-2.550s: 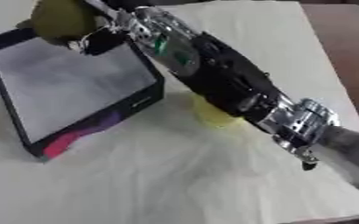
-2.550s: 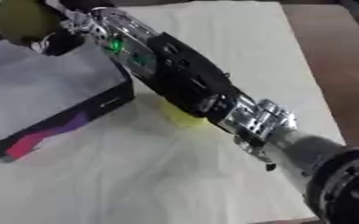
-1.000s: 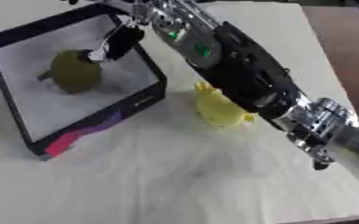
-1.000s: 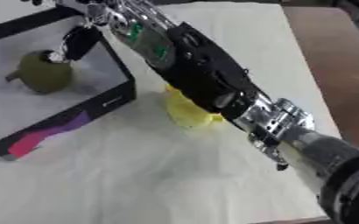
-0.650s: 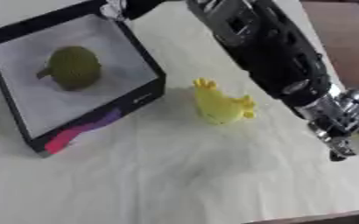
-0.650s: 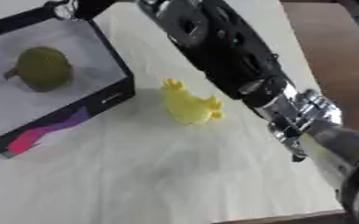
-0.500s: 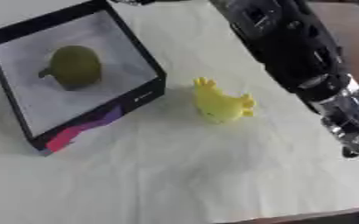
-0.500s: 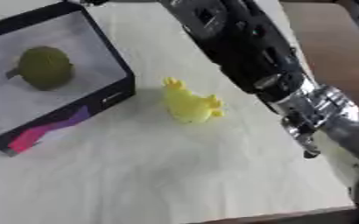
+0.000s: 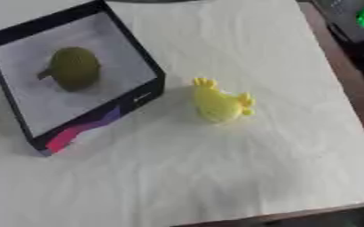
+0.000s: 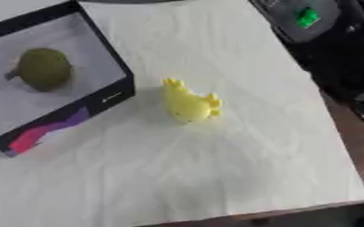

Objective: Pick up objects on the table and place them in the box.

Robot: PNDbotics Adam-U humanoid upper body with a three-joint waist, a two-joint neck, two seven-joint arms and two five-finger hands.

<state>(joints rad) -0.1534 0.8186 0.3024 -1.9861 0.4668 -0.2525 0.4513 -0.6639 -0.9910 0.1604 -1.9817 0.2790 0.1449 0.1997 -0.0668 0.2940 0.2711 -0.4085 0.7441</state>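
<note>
White cloth (image 9: 239, 168) covered the table, where a black box (image 9: 135, 95) held a green fruit (image 9: 75, 68). Just beside it lay a yellow toy (image 9: 219, 103). Neither hand showed, so their state could not be told.

Your right arm (image 10: 325, 48) is cropped at the upper right; the hand itself is out of frame. Box (image 9: 138, 95) far corner cut off at top-left. Both views blurred.

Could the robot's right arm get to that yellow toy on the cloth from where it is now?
Probably yes: the yellow toy lies alone on the cloth beside the box, nothing covering it. The right hand itself is out of view.
</note>
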